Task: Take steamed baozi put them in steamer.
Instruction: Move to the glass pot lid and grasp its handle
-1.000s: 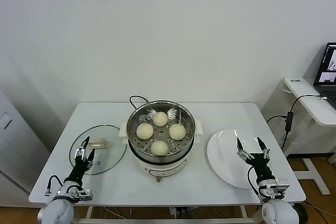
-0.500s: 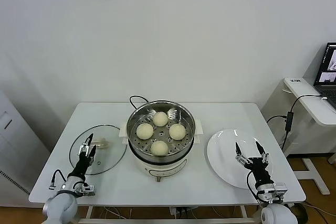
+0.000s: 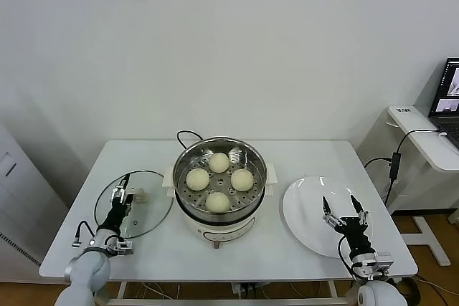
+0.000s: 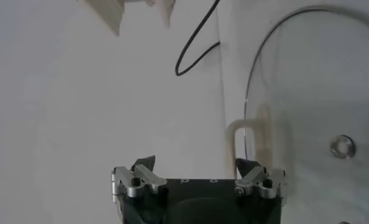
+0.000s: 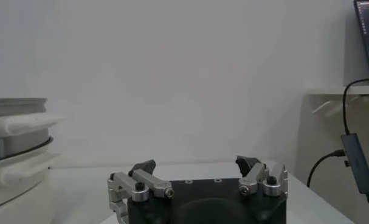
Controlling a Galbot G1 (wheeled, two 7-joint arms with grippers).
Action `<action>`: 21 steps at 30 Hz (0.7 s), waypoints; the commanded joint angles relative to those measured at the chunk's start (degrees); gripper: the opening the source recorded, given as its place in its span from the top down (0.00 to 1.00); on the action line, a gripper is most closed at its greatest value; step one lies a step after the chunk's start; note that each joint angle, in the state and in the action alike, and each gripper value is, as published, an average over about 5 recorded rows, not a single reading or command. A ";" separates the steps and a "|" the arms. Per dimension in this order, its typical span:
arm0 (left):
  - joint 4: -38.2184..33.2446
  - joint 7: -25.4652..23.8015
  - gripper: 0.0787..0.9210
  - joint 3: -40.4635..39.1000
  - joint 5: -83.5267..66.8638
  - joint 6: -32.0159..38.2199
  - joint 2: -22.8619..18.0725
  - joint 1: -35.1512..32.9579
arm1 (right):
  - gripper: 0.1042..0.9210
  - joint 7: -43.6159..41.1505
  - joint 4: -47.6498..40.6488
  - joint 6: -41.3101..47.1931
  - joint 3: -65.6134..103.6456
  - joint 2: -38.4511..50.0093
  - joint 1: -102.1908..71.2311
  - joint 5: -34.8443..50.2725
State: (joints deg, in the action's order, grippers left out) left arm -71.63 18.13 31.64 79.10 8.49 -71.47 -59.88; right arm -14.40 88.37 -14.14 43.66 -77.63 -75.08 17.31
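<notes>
The steamer, a shiny steel basket on a white pot base, stands at the middle of the table. Several cream-white steamed baozi lie in it, spaced apart. My left gripper is open, low over the round glass lid to the steamer's left. It holds nothing. In the left wrist view the lid's cream handle lies just ahead of one fingertip. My right gripper hangs open and empty over the white plate. The right wrist view shows its jaws wide apart.
A black cord runs behind the steamer across the white table. The steamer's side shows off to one side in the right wrist view. A side desk with a laptop stands beyond the table's right edge.
My left gripper has moved forward over the glass lid, closer to its handle. The right gripper has shifted only slightly over the plate.
</notes>
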 commanded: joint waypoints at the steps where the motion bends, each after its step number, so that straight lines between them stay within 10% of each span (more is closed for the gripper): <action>1: -0.38 -0.40 0.25 -0.05 -1.45 0.20 -0.02 0.61 | 0.12 -0.05 -0.08 -0.11 0.36 -0.11 -0.14 -0.18; 21: -12.43 -6.06 0.92 1.23 -12.06 -0.76 7.48 -3.56 | 0.12 0.00 0.80 0.10 0.47 -0.05 -0.30 -0.22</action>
State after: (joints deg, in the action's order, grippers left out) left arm -77.03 15.40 32.71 73.28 8.95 -68.54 -62.39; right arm -14.45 88.90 -14.18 44.21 -77.70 -75.39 17.06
